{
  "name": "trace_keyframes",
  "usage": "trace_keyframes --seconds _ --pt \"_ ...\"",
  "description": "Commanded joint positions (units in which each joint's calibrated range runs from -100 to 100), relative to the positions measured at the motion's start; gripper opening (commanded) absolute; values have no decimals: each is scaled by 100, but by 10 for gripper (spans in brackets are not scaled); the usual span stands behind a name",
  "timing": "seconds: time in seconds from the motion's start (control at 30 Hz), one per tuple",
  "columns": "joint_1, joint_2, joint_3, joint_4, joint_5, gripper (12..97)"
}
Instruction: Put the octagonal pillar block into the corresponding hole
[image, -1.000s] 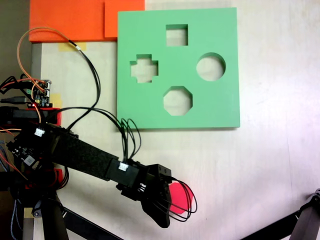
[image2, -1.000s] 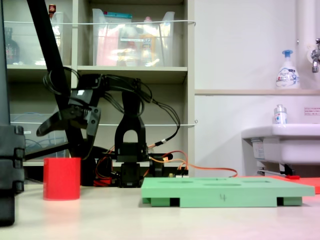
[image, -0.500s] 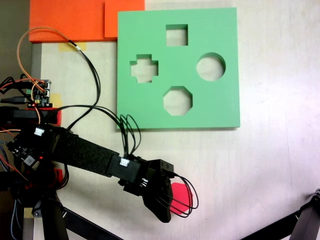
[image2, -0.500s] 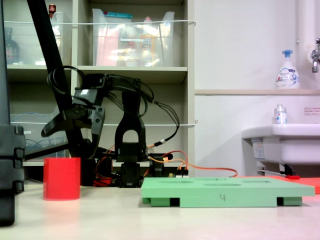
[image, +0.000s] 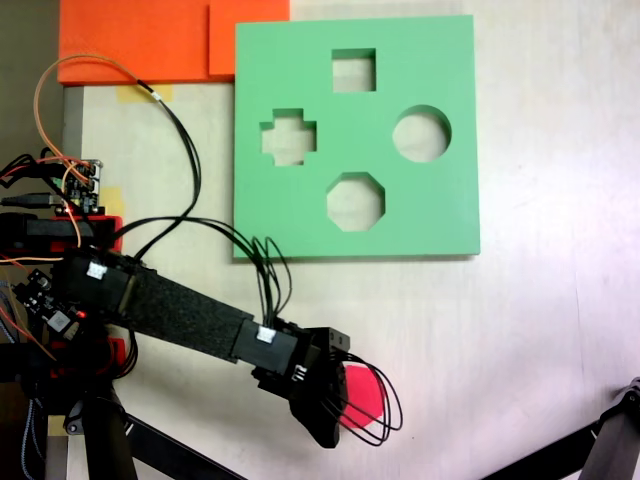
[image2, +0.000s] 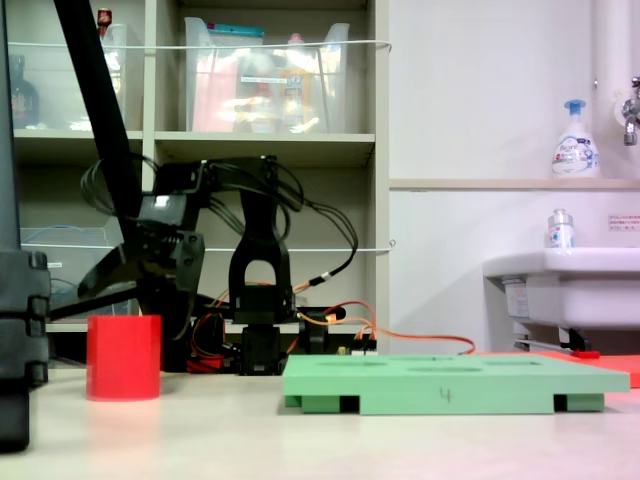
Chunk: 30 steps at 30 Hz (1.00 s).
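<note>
At lower centre of a fixed view, the spread-jawed gripper (image: 338, 420) should straddle the octagonal pillar block (image: 365, 402) squarely before closing, octagonal hole (image: 355, 201) well above.

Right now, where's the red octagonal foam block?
The red octagonal foam block sits low in the top-down fixed view, partly under the gripper, well below the green foam board.

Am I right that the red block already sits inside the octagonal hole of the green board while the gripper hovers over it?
Not quite: in both fixed views the red block stands on the table beside the green board, and the octagonal hole is empty. The gripper does hover over the block.
</note>
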Motion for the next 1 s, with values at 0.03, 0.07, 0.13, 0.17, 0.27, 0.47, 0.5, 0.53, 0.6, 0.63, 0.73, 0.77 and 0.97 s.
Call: trace_keyframes --seconds 0.03,0.07,0.13,0.17,0.27,0.47,0.5,0.53,0.6,0.63,0.73,0.77,0.97 --pt "-34 66 314 342 200 742" --pt "-34 94 314 351 234 742" --pt "-39 108 314 400 298 742" --pt "-39 108 314 419 313 742" --pt "-39 108 314 525 332 742" --pt "-68 94 564 563 332 742" --pt "-68 108 613 573 332 742" --pt "-68 136 623 631 332 740" --pt "-68 191 623 688 332 742" --pt "-68 233 623 717 332 740" --pt "-68 373 623 823 332 740" --pt "-63 443 623 833 327 740" --pt "-29 764 623 881 322 738"
